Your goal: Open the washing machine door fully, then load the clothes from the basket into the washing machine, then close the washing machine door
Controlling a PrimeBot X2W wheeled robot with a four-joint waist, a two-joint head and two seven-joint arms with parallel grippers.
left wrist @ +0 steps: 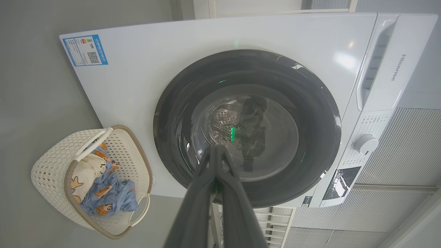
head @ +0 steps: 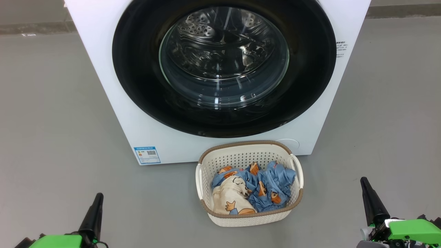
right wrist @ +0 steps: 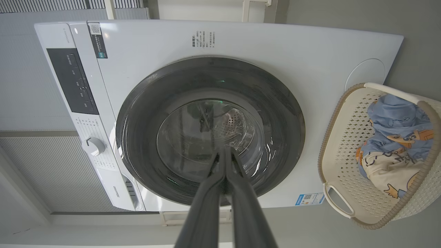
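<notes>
The white washing machine (head: 103,51) stands ahead with its round black-rimmed door (head: 137,86) shut flat against the front; the steel drum shows through the glass. On the floor in front sits the cream basket (head: 249,153) holding the blue, orange and cream clothes (head: 253,189). My left gripper (head: 98,196) is at the lower left and my right gripper (head: 363,181) at the lower right, both shut, empty and well back from the machine. The wrist views show the door (left wrist: 172,137) (right wrist: 137,137), the basket (left wrist: 48,165) (right wrist: 339,137), the clothes (left wrist: 110,194) (right wrist: 392,117) and shut grippers (left wrist: 216,150) (right wrist: 224,151).
Grey floor (head: 44,137) spreads to both sides of the machine and basket. A blue label (head: 147,155) sits at the machine's lower left corner. The control panel with its knob (left wrist: 365,144) (right wrist: 93,145) is on the machine's top strip. Ribbed grey panels (left wrist: 406,148) lie beyond.
</notes>
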